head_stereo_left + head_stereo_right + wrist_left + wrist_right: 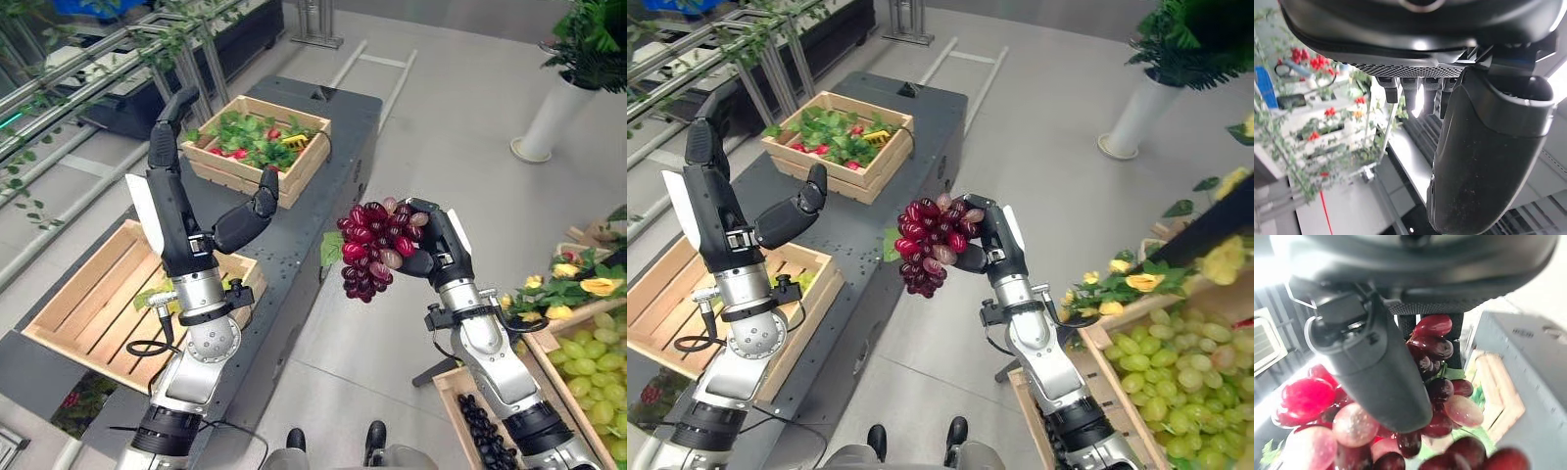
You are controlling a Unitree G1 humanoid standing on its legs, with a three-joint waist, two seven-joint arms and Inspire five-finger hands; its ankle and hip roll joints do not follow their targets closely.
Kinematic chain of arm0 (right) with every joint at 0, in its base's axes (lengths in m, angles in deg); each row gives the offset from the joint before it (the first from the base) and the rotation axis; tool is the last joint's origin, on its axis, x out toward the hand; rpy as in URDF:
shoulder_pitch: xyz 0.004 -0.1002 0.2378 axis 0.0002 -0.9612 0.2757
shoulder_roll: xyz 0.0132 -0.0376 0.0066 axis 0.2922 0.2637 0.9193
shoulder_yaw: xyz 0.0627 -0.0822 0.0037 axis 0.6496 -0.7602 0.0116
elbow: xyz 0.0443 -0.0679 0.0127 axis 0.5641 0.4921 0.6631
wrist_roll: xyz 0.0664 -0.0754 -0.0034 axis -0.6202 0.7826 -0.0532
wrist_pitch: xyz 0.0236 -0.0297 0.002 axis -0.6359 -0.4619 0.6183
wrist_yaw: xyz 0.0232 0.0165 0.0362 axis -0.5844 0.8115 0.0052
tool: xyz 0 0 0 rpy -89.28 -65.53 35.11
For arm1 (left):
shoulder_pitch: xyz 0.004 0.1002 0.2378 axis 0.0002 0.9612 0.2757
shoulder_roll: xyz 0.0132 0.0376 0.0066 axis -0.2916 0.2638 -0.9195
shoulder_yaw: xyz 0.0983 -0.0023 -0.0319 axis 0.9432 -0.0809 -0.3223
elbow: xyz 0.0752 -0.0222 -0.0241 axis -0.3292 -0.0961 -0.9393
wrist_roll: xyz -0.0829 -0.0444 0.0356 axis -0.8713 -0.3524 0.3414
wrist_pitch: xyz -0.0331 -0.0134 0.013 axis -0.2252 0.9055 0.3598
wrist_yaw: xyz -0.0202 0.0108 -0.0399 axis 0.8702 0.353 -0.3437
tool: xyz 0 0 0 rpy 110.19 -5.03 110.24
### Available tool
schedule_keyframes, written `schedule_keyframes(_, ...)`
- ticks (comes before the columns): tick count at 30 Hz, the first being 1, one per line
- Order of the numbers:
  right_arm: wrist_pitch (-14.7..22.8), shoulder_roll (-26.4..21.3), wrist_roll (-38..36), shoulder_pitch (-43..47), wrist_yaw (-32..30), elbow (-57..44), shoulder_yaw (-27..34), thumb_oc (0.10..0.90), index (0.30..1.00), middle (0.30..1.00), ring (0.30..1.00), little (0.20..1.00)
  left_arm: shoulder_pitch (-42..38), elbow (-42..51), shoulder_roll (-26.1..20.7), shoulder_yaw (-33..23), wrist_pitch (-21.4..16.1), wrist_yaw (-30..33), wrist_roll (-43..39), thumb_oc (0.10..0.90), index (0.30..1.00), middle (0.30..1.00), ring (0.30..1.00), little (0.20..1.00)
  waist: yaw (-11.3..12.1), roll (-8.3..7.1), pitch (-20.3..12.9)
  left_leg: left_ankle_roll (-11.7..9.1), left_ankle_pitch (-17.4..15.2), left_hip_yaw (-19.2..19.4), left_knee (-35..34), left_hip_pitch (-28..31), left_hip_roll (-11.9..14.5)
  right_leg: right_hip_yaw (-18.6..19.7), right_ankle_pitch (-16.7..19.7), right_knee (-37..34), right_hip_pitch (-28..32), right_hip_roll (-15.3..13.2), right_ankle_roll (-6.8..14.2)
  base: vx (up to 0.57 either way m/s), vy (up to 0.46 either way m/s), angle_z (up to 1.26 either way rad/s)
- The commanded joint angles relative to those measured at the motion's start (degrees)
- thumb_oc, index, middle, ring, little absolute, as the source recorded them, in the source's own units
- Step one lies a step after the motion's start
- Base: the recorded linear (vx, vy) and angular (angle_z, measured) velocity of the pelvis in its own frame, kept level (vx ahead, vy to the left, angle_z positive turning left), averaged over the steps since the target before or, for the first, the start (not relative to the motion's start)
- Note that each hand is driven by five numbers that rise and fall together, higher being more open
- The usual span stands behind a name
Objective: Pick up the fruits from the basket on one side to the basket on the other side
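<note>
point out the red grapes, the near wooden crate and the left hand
red grapes (375, 247), left eye view, middle of the bunch held in the right hand
near wooden crate (83, 294), left eye view, bare slatted floor
left hand (181, 230), left eye view, on the palm, fingers straight up

Even, bright daylight fills both head views, with soft shadows under the dark table (323, 196) and the wooden crates (257, 147). In the right wrist view, white glare burns out the corner at 10 o'clock, and the red grapes (1437, 350) close to the lens are blurred. The left wrist view's background greenery is soft.
</note>
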Motion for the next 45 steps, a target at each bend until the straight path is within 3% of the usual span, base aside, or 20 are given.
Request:
schedule_keyframes(1,10.3,0.4,-1.8,4.4,0.7,-6.9,6.4,0.4,0.3,0.3,0.3,0.3,-6.1,0.9,-0.9,0.8,-5.1,1.8,0.7,0.8,0.9,0.9,0.9,0.9,-2.3,-2.5,-6.5,1.3,4.5,-2.1,-0.9,-7.5,-4.5,1.2,2.3,-6.6,7.8,-1.3,2.3,-0.1,-0.17,-0.11)
schedule_keyframes(3,10.6,0.0,-1.9,4.4,0.4,-6.8,7.0,0.4,0.3,0.3,0.3,0.3,-6.5,0.9,-0.8,2.0,-5.3,2.4,0.8,0.8,0.9,0.9,0.9,0.9,-2.7,-2.86,-6.4,1.2,3.5,-3.5,1.4,-7.9,-4.7,1.9,2.6,-6.6,7.3,-0.9,1.7,-0.1,-0.148,-0.01)
schedule_keyframes(8,10.2,0.0,-3.7,3.4,3.6,-7.5,7.6,0.4,0.3,0.3,0.3,0.3,-5.3,2.9,-0.6,1.5,-4.8,2.6,1.4,0.8,0.9,0.9,0.9,0.9,-1.9,-3.7,-6.0,1.8,1.6,-14.4,6.6,-9.3,-6.3,6.9,4.1,-6.5,7.4,-0.6,0.9,-0.03,-0.051,-0.14)
schedule_keyframes(10,8.7,-0.4,-6.8,3.4,6.3,-8.4,7.3,0.4,0.3,0.3,0.3,0.3,-4.6,3.7,-1.1,0.4,-3.5,2.4,0.9,0.8,0.9,0.9,0.9,0.9,-1.4,-3.89,-6.1,2.4,2.3,-19.0,6.2,-9.0,-6.8,9.5,4.6,-6.3,7.1,-0.5,0.8,-0.01,0.053,-0.39)
schedule_keyframes(13,7.5,-0.7,-9.2,3.7,9.3,-8.6,6.7,0.4,0.3,0.3,0.3,0.3,-3.6,4.0,-1.3,-0.4,-3.3,1.9,-0.3,0.8,0.9,0.9,0.9,0.9,-1.2,-3.44,-6.6,2.3,3.4,-21.6,3.2,-7.7,-6.3,11.2,4.3,-6.5,7.0,-0.4,0.8,-0.02,0.16,-0.48)
schedule_keyframes(19,6.4,-0.7,-12.1,3.6,13.4,-7.5,6.0,0.4,0.3,0.3,0.3,0.3,-4.2,2.9,-0.4,1.0,-4.8,-0.4,-2.5,0.8,0.9,0.9,0.9,0.9,-2.5,-1.49,-7.6,1.3,4.8,-18.8,-2.8,-4.6,-4.0,10.8,3.4,-6.6,6.6,-1.8,1.9,-0.02,0.269,-0.74)
schedule_keyframes(26,4.1,-0.4,-15.3,2.7,16.9,-6.2,4.9,0.4,0.3,0.3,0.3,0.3,-3.8,2.2,-0.4,1.2,-5.2,-3.3,-5.0,0.8,0.9,0.9,0.9,0.9,-2.5,-0.84,-8.3,2.6,2.8,-18.6,-3.4,-3.4,-6.3,10.5,5.3,-6.6,5.2,-5.1,4.7,-0.02,0.261,-0.12)
schedule_keyframes(31,3.5,0.3,-17.9,0.8,24.2,-4.8,3.3,0.4,0.3,0.3,0.3,0.3,-1.2,1.0,-0.8,0.1,-7.0,-6.5,-8.3,0.8,0.9,0.9,0.9,0.9,-2.4,-0.72,-7.6,4.5,1.4,-16.1,-3.4,-3.1,-7.9,11.4,8.1,-6.5,2.5,-7.7,7.1,-0.03,0.189,-0.19)
schedule_keyframes(35,2.5,0.9,-19.4,1.4,29.7,-2.8,2.3,0.4,0.3,0.3,0.3,0.3,-0.1,0.6,-1.8,-1.3,-7.4,-6.5,-8.7,0.8,0.9,0.9,0.9,0.9,-1.4,-0.74,-7.0,5.0,0.5,-13.8,-3.4,-2.8,-7.7,9.3,8.4,-4.7,0.9,-9.3,8.5,-0.03,0.015,-0.35)
schedule_keyframes(39,0.9,0.3,-17.4,3.2,32.3,1.3,-0.9,0.4,0.3,0.3,0.3,0.3,-0.8,0.6,-2.3,-2.5,-6.7,-5.9,-10.1,0.8,0.9,0.9,0.9,0.9,0.1,-0.91,-6.7,5.2,0.9,-12.4,-3.4,-3.5,-6.5,6.4,6.5,-0.5,0.2,-10.5,8.5,-0.06,-0.152,-0.53)
schedule_keyframes(41,-0.5,-0.8,-18.1,3.6,31.9,2.9,-2.7,0.4,0.3,0.3,0.3,0.3,-1.2,0.7,-2.3,-2.0,-5.5,-4.8,-9.8,0.8,0.9,0.9,0.9,0.9,0.7,-1.8,-7.1,4.7,1.4,-12.5,-3.4,-4.4,-6.1,5.4,7.5,-4.6,1.5,-9.9,8.4,-0.05,-0.257,-0.14)
schedule_keyframes(45,-3.0,-1.4,-19.0,2.1,33.7,5.5,-3.0,0.4,0.3,0.3,0.3,0.3,-0.9,0.1,-2.1,-1.5,-5.8,-2.6,-10.4,0.8,0.9,0.9,0.9,0.9,0.5,-2.25,-7.0,3.1,2.3,-13.5,-3.4,-4.6,-4.3,5.4,7.0,-6.5,2.4,-8.3,7.2,-0.01,-0.183,0.0)
